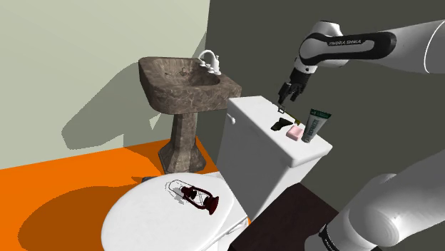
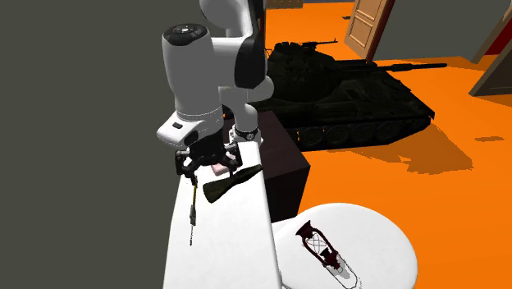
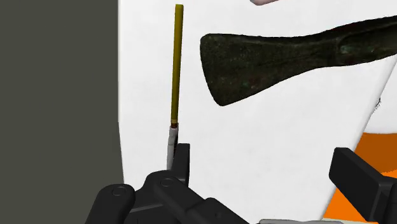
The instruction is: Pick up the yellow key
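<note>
Hovering over tank lid (image 1: 249, 114), wrist pointing down; gripper (image 3: 267, 170) spread open, yellow key (image 3: 177, 63) lying just beside.

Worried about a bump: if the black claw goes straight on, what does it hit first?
Probably the white toilet tank lid, between the thin yellow key and the dark flared object; the open claw may graze the key's grey end.
</note>
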You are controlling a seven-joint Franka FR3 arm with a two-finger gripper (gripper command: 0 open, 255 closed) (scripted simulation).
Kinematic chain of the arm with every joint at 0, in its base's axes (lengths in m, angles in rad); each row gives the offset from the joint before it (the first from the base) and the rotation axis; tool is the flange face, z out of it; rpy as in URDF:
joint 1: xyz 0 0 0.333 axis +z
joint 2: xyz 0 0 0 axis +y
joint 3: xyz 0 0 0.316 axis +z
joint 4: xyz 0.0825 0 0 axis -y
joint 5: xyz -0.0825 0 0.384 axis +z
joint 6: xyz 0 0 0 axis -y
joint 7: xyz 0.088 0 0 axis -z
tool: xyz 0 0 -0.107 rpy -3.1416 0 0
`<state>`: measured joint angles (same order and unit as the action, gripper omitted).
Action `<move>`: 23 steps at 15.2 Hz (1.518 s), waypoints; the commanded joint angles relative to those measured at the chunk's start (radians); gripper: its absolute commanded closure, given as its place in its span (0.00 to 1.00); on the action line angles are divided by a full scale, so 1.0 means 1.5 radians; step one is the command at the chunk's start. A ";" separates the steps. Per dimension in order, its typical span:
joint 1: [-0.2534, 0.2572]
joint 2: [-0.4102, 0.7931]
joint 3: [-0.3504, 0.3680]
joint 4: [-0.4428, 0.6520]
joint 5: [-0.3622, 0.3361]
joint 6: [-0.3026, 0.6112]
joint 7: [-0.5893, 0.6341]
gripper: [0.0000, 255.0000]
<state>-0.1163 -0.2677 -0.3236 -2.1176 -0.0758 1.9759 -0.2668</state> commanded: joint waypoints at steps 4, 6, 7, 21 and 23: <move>-0.018 0.113 -0.047 0.068 0.034 0.026 -0.057 0.00; -0.022 0.135 -0.054 0.074 0.042 0.037 -0.068 0.00; -0.023 0.137 -0.054 0.067 0.043 0.046 -0.069 0.00; -0.025 0.150 -0.056 0.029 0.050 0.097 -0.075 1.00; -0.025 0.149 -0.056 0.025 0.049 0.099 -0.075 1.00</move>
<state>-0.1511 -0.0466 -0.4033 -2.0736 -0.0028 2.1252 -0.3813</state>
